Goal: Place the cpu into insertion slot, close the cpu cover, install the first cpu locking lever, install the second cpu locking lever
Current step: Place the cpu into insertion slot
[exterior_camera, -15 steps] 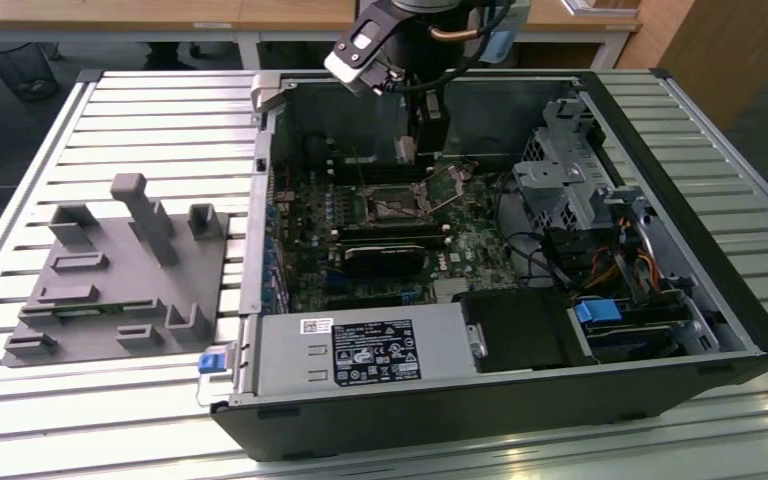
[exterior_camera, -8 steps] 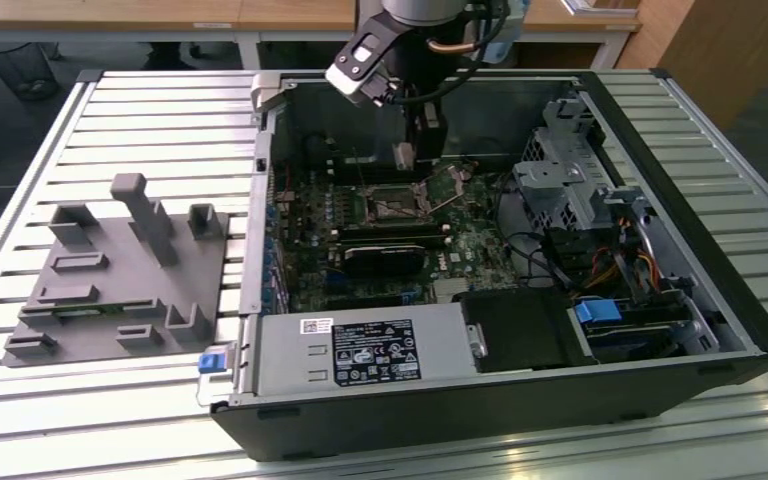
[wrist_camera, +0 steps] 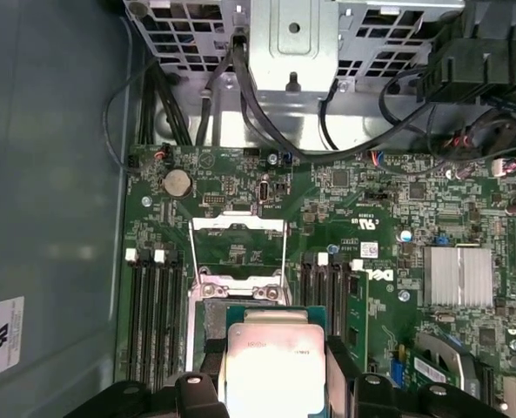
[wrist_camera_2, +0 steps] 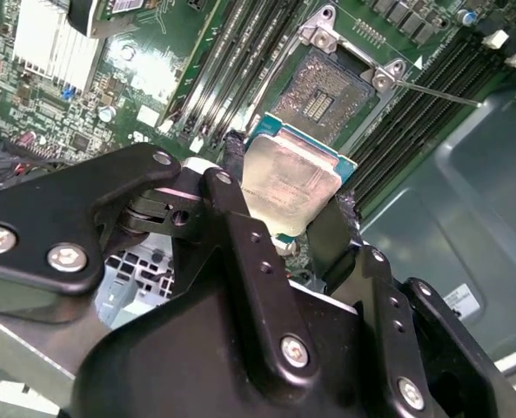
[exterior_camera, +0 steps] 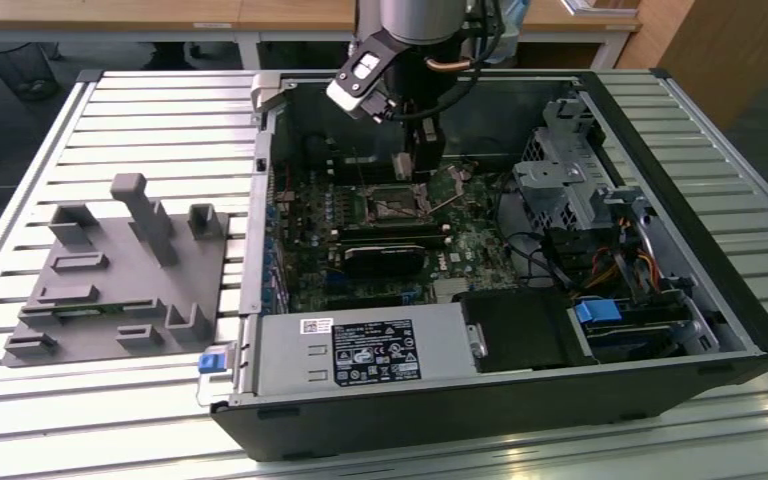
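Computer case open on table. Gripper inside case, near far wall. Insertion slot mid-case. Grey fixture beside case, exterior view's left.

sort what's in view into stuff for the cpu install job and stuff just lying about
For the job: gripper, shut on the cpu; insertion slot, empty; cpu cover, raised open.
Just there: heatsink, memory slots, coin battery, grey fixture block beside the case.
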Controlling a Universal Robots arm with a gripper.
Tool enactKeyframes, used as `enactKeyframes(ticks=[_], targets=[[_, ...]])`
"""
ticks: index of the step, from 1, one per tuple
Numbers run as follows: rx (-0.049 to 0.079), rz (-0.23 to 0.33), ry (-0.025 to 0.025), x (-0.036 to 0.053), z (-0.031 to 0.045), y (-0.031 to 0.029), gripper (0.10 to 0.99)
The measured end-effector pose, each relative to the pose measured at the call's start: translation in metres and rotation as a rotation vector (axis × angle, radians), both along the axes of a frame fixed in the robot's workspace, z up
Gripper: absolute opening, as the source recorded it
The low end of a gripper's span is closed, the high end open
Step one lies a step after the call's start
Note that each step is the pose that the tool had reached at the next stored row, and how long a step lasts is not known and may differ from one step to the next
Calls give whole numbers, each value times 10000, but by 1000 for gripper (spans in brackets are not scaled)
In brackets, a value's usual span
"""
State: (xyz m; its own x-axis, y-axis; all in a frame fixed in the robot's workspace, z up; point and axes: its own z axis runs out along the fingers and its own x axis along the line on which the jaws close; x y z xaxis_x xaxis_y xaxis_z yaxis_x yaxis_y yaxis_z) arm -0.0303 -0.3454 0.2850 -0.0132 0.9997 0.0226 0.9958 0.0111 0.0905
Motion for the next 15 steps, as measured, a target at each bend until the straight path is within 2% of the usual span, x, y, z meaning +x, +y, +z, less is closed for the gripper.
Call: enactKeyframes(ticks=[3,9,15], targets=[[21,1,-6,-1,-48,0,541],[30,30,-8,-1,-64,2,541],[29,625,-5,-1,-116,11,541]])
